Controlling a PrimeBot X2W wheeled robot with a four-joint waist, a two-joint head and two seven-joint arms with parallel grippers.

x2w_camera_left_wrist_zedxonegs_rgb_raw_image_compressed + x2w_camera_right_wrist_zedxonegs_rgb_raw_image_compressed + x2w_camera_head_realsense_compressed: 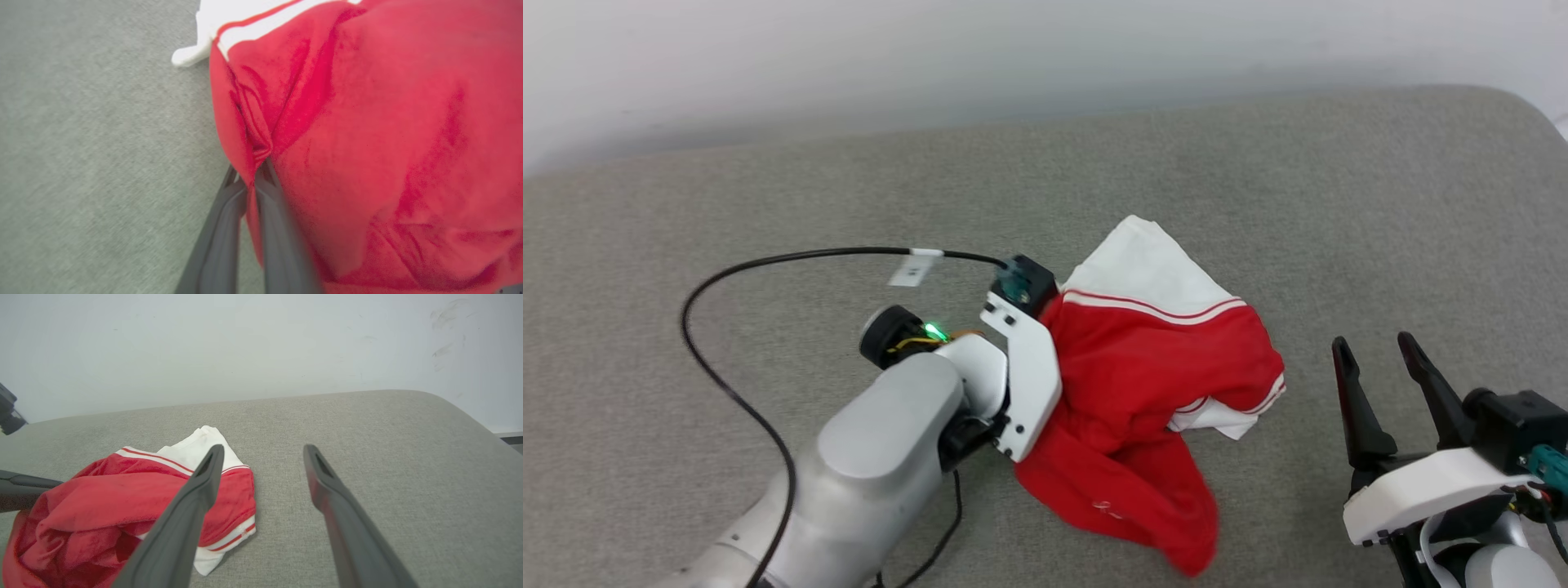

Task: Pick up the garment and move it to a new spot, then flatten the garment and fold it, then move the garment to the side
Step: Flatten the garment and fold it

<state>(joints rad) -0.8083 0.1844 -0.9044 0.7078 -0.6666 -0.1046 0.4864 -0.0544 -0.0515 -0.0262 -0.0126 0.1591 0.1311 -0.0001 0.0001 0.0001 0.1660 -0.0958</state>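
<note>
On the cushion (1258, 180), the garment (1143, 367) lies bunched approx. mid-width, nearer the front edge than the back (one sleeve end points twd. the back edge). A wall (1013, 49) stands behind the back edge. The left arm (890, 441) reaches in from the front-left corner, and the left gripper (251, 173) meets the garment's left side, fingertips on a fold. A cable (727, 392) loops over the cushion left of the arm. The right gripper (1376, 351) sits right of the garment, apart from it, near the front-right corner, w/ its fingers pointing twd. the back edge.
</note>
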